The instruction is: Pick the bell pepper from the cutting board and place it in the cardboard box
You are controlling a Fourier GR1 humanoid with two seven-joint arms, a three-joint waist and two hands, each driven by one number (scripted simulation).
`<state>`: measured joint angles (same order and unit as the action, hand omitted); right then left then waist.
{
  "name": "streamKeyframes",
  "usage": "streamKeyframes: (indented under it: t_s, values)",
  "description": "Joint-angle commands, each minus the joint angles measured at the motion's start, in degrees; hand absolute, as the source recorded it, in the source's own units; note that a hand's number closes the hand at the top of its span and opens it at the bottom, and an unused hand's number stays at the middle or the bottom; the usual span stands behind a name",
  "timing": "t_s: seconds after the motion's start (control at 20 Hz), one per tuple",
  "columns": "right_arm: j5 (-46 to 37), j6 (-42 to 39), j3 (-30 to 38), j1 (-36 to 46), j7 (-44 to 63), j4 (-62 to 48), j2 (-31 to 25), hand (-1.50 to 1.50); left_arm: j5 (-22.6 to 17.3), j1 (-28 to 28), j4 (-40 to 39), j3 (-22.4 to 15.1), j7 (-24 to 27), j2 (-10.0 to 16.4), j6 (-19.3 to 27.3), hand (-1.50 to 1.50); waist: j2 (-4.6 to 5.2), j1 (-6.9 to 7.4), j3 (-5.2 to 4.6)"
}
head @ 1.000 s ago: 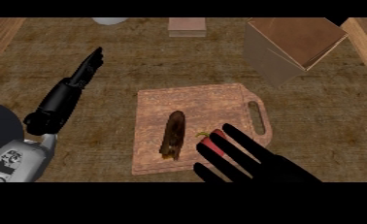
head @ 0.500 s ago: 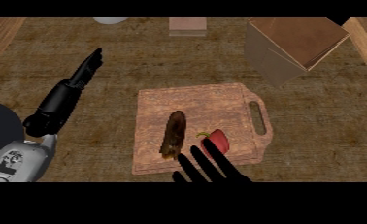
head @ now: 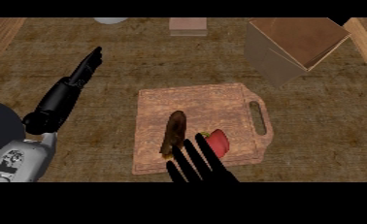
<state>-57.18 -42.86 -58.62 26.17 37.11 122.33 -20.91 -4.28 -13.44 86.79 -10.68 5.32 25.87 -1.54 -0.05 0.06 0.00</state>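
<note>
A red bell pepper (head: 219,142) lies on the wooden cutting board (head: 208,104), near its front edge. My right hand (head: 196,164) comes in from the lower edge, fingers straight and spread, their tips just left of the pepper and partly over it. An open cardboard box (head: 292,46) stands at the back right, well away from the board. My left hand (head: 79,76) rests open at the left, fingers pointing away, holding nothing.
A dark brown elongated vegetable (head: 173,132) lies on the board just left of the pepper. A small tan block (head: 188,25) and a pale bowl rim (head: 110,20) sit at the far edge. The board's handle slot (head: 258,118) faces right.
My right hand has drawn back toward the lower edge and shifted left, uncovering the red pepper. The left hand has not moved.
</note>
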Motion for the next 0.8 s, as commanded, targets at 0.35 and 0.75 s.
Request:
streamKeyframes:
  t_s: [0.35,0.75]
  values:
    - [-10.25,5.35,1.71,-0.77,-7.81,-13.23,3.83,-1.50,3.81,2.02,0.86,2.12,0.79,-3.62,-1.98,0.00,0.05,0.17,0.00]
    - [-13.19,8.88,6.09,-4.64,-16.64,-13.19,-0.28,-1.50,5.21,-1.53,-0.98,4.18,-1.72,-6.34,-4.00,0.00,0.06,-0.14,0.01]
